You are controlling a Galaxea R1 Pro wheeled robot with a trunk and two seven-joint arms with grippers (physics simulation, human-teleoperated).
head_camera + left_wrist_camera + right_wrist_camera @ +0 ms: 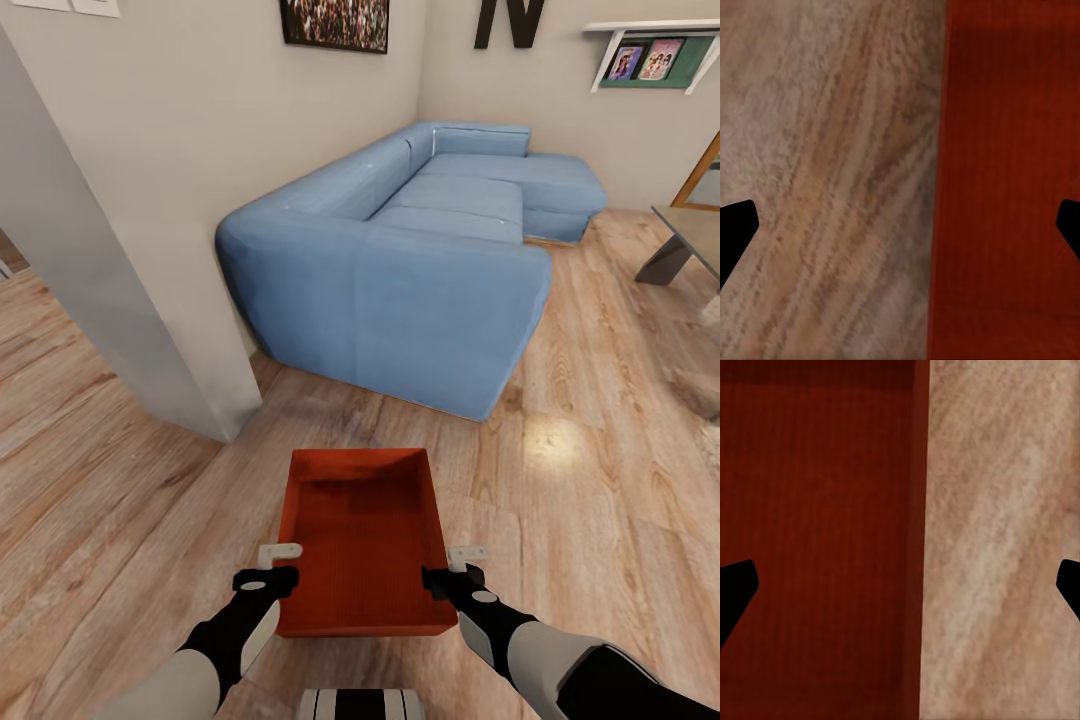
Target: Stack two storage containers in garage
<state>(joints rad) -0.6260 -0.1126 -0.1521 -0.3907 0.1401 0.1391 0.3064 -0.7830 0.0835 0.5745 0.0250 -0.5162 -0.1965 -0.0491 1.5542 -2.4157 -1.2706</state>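
A: Head view, room? Surface?
B: Living room: light wood-plank floor (pixel 600 480), blue sofa (pixel 420 250), pale walls.
A: Container?
B: One orange-red container (pixel 362 545) on the floor between both arms; left hand (pixel 272 566) and right hand (pixel 452 567) each straddle a side wall, spread wide.

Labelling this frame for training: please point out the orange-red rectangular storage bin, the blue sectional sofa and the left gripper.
orange-red rectangular storage bin (pixel 362 545): head view, inner bottom.
blue sectional sofa (pixel 430 300): head view, near armrest.
left gripper (pixel 278 566): head view, between fingertips.

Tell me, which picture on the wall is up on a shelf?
The pink pictures at the far right stand on the white shelf. The dark framed picture hangs straight on the wall.
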